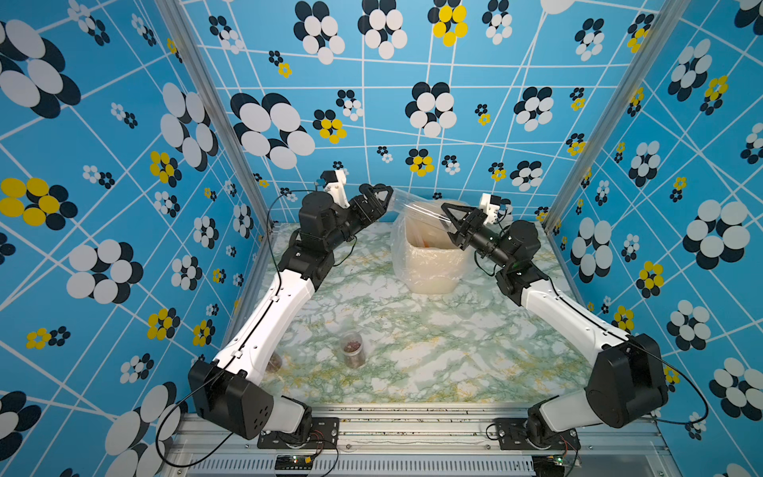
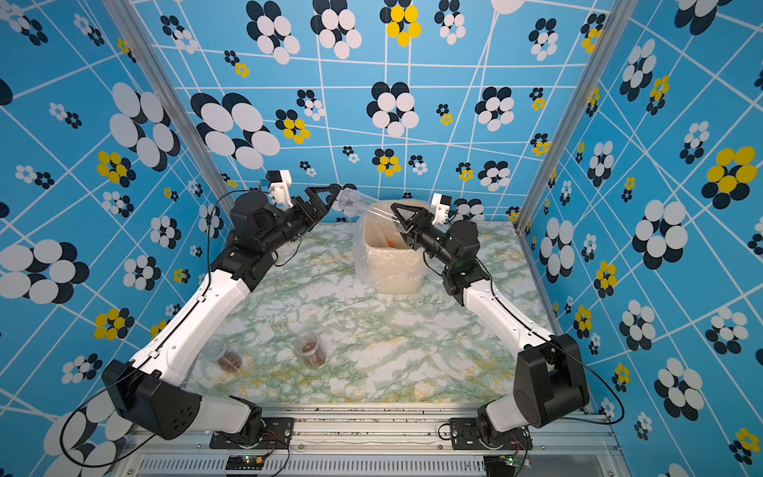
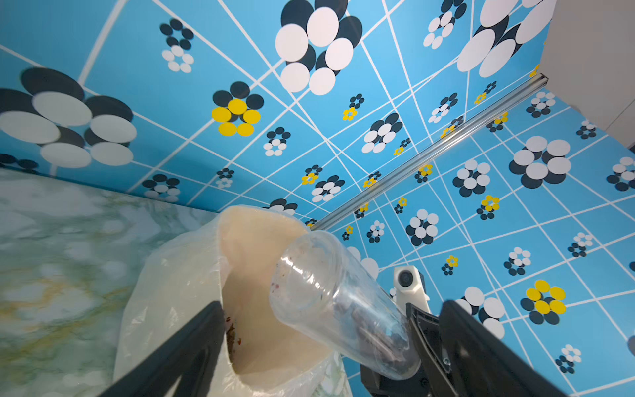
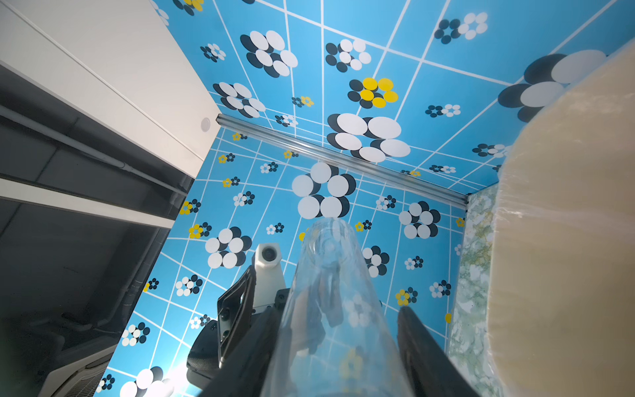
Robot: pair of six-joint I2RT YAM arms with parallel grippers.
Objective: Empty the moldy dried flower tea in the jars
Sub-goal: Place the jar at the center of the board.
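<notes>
Right end effector (image 1: 452,219) clamped on near-empty clear jar (image 1: 413,208), tilted over bin (image 1: 429,268). Left end effector (image 1: 382,196) spread wide, holding nothing. Clear jar likely light, rigid, slick: grip mid-wall. Two tea-filled jars (image 2: 311,349) sit on surface (image 1: 413,351).

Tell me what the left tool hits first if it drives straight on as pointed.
The clear jar, held by the right tool, sits dead ahead, in line with the gap between the open jaws. Beyond it, the lined bin. Depth unclear.
</notes>
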